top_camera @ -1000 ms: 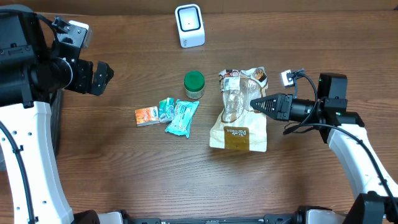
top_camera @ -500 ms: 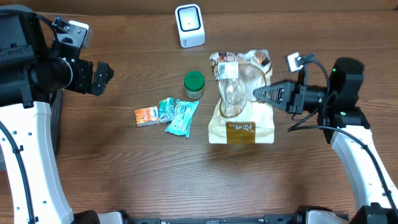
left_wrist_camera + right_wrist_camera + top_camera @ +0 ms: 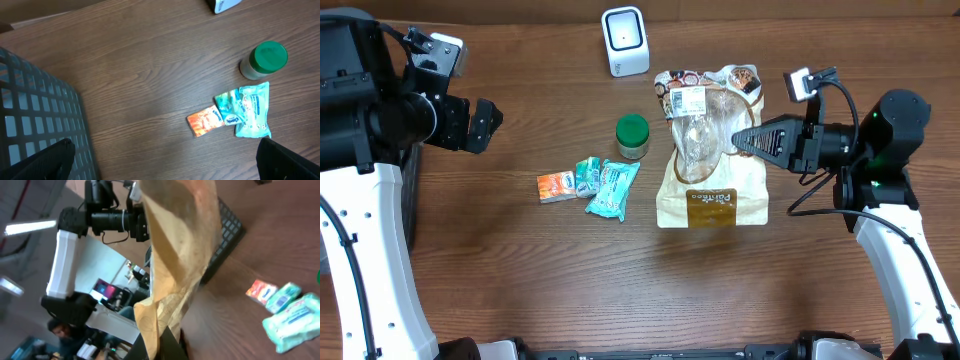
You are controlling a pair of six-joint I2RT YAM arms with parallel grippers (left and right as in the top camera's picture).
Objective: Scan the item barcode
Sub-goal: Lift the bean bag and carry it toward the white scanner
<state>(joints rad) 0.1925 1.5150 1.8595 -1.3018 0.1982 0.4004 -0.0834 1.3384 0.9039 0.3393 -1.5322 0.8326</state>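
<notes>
Over on the 3 o'clock side of the table, the right gripper [image 3: 738,141] is clamped on the right edge of the brown paper bag [image 3: 711,195], and the right wrist view shows the paper hanging loose off that pinch. The bag's white barcode label [image 3: 687,98] sits at its 12 o'clock end, facing up, with the scanner [image 3: 625,41] off at roughly 10 o'clock from it and well apart. The left gripper [image 3: 485,122] is parked at 9 o'clock with its jaws spread wide, holding nothing. What worries me is that it's a thin grab on floppy paper, so the bag could slide out or sag and fold the label out of sight. The label is also pointing at the ceiling and not at the scanner face, so I reckon a scan could just miss. The green-lidded jar [image 3: 632,137] is right at the bag's 9 o'clock, but a sideways swing should pass over it. Compared with a second ago, the bag has shifted toward 12 o'clock, and the right arm has lifted it higher. The left arm, the jar and the snack packets [image 3: 610,187] haven't budged.
</notes>
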